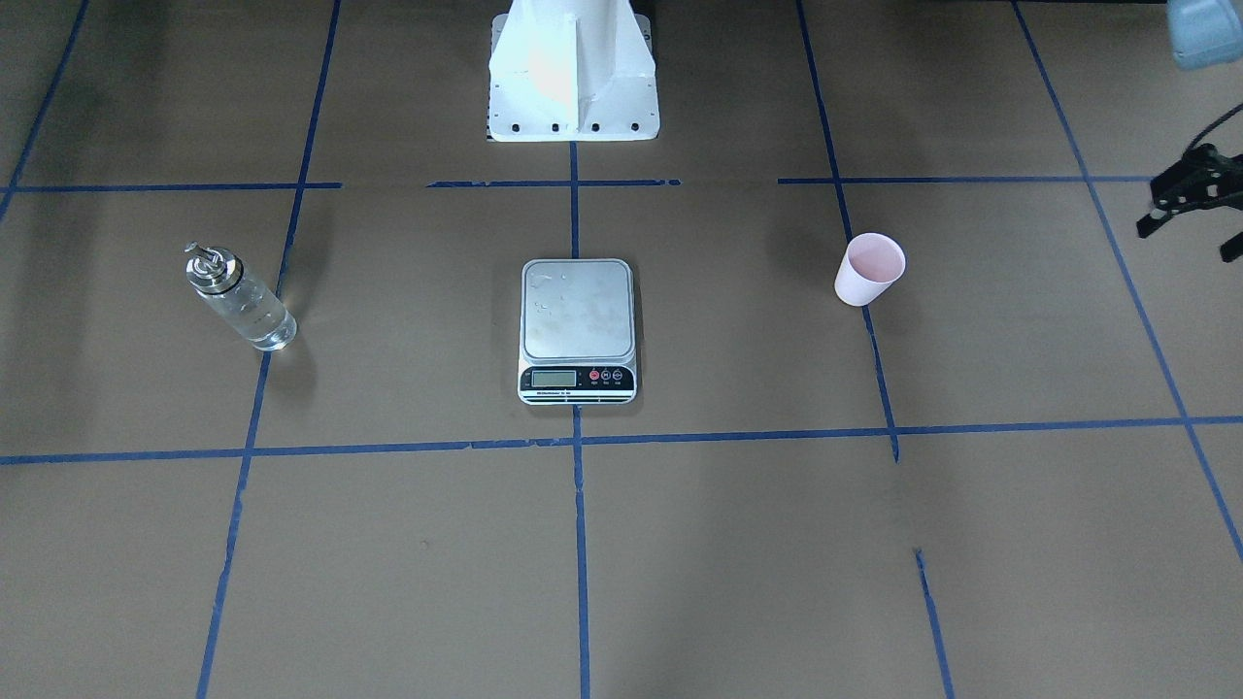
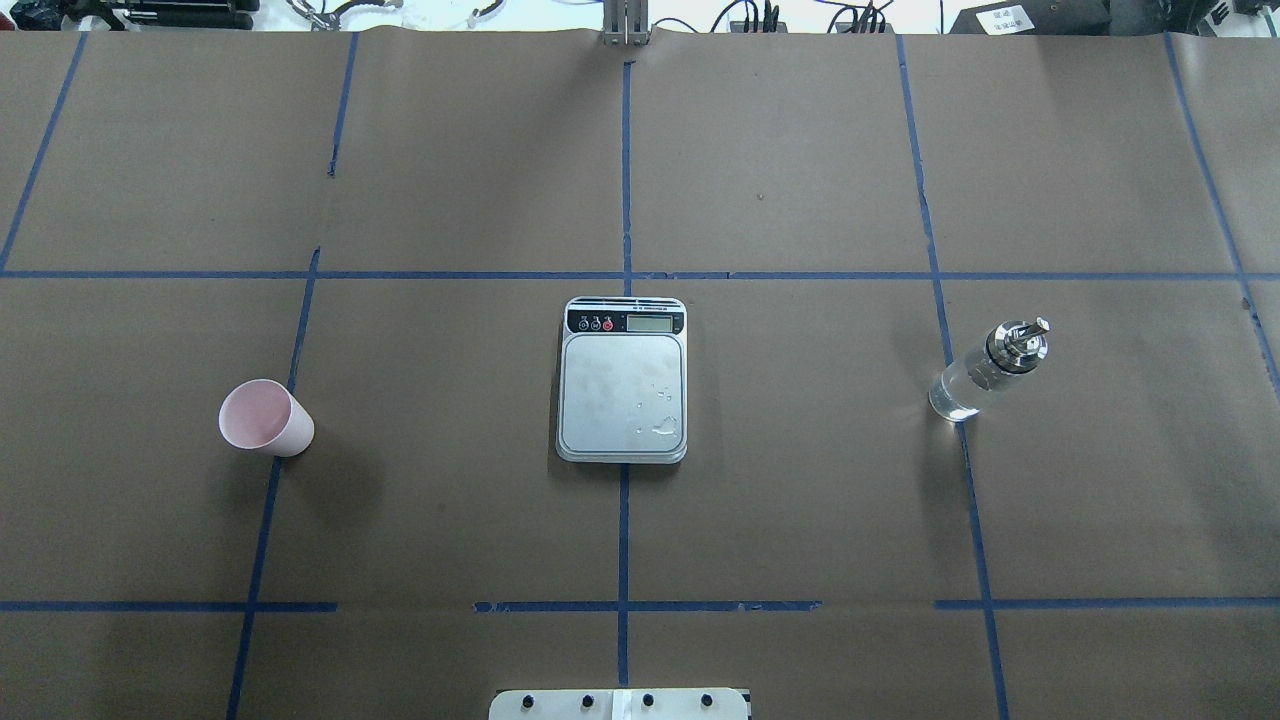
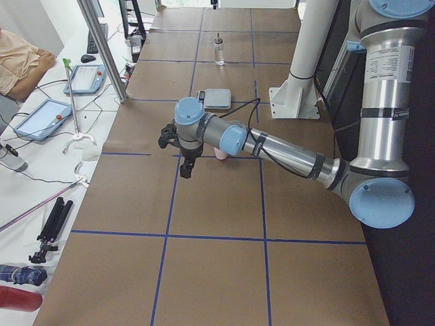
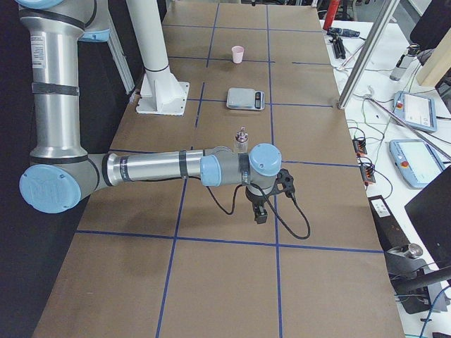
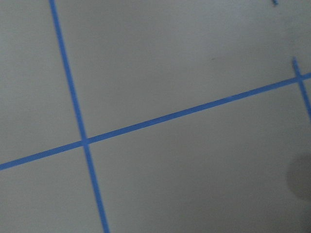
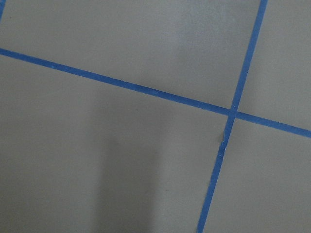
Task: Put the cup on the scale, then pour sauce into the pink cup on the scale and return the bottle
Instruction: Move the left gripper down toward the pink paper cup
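The brown paper-covered desk, gridded with blue tape, carries everything. The robot's white base pedestal stands at its edge.

The left arm reaches out high over the desk. Its claw points down above the paper, out towards the desk's left end and apart from the cup. It is open (its fingers show at the right edge of the front view). The right arm mirrors it at the other end, and its claw hangs above the desk. That one is open too. Both wrist cameras give me only paper and tape.

The small flat kitchen scale with a square silver platform sits mid-desk on the centre tape line, its display on the far side from the robot. A few droplets lie on its platform.

The small clear glass bottle with a silver pour spout stands upright on my robot's right, well apart from the scale.

The pale pink tapered plastic cup stands upright on the desk on the left, also well apart from the scale.
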Motion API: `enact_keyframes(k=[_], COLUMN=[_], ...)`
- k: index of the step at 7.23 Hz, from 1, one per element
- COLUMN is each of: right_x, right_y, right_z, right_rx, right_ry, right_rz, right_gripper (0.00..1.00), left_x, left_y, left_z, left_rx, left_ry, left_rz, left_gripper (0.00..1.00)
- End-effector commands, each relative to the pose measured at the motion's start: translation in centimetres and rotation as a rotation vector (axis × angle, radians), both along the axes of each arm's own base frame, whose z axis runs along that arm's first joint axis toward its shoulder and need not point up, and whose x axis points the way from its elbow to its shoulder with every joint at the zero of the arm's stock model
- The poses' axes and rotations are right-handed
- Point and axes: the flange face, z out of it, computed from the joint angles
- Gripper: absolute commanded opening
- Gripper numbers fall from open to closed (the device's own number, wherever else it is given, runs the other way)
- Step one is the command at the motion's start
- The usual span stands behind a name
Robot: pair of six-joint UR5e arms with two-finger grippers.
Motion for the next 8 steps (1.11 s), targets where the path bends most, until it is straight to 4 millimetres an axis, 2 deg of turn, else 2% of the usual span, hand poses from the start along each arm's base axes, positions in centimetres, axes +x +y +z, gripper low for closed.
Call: enact_keyframes(k=[1,2,3,5,6,8], right_x=[0.0,0.0,-0.3,-0.4,-0.5,-0.6], right_y=[0.9,1.1,1.5,2.0,2.0,2.0], right_z=[-2.1,-1.1,-0.8,-0.2,-0.4,0.0], right_rx=[0.039,0.017,0.001,-0.015,-0.015,-0.026], right_ry=[-0.022,-0.024,-0.060,-0.074,-0.088,-0.103], right_rz=[-0.002,-0.001,-0.006,-0.009,-0.011,-0.013], right_gripper=[1.00,1.00,1.00,1.00,1.00,1.00], left_x=[3.4,3.9,8.2,16.9,20.0,21.4], left_y=[1.3,1.9,3.1,4.5,5.0,4.3], left_z=[-3.8,-4.9,-5.2,-6.0,-5.7,-2.5], left_rx=[-0.012,-0.019,-0.072,-0.207,-0.185,-0.217], left_ry=[0.046,0.058,0.045,-0.001,-0.048,-0.099], left_rz=[0.007,-0.006,0.018,-0.065,-0.071,-0.070], left_gripper=[1.00,1.00,1.00,1.00,1.00,0.98])
